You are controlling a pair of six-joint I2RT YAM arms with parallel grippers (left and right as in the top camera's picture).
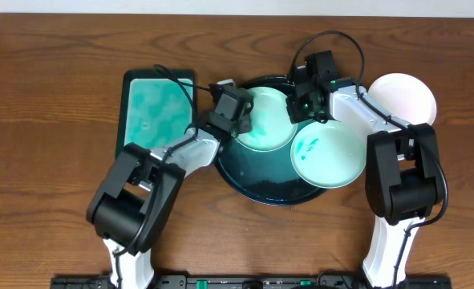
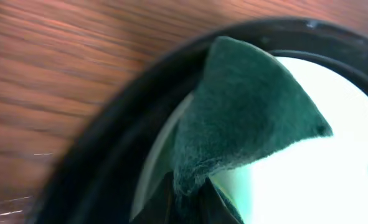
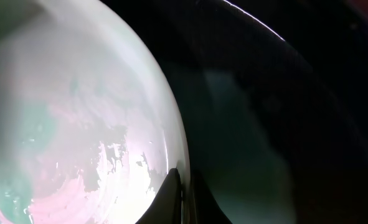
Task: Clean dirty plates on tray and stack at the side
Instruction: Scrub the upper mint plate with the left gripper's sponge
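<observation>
The round black tray (image 1: 257, 186) holds a pale-aqua plate (image 1: 267, 132) at its upper left. A second plate (image 1: 333, 156) with teal smears lies over the tray's right rim. A third, white plate (image 1: 405, 98) sits on the bare wood at the right. My left gripper (image 1: 238, 120) is shut on a dark green cloth (image 2: 246, 112) that rests on the upper-left plate (image 2: 320, 174) near the tray's rim (image 2: 109, 155). My right gripper (image 1: 302, 111) is shut on a plate's rim (image 3: 185, 186). It looks like the upper-left plate.
A rectangular teal tray with a black rim (image 1: 152, 112) lies left of the round tray, close to my left arm. Cables loop above both wrists. Brown wood tabletop (image 1: 52, 96) surrounds everything.
</observation>
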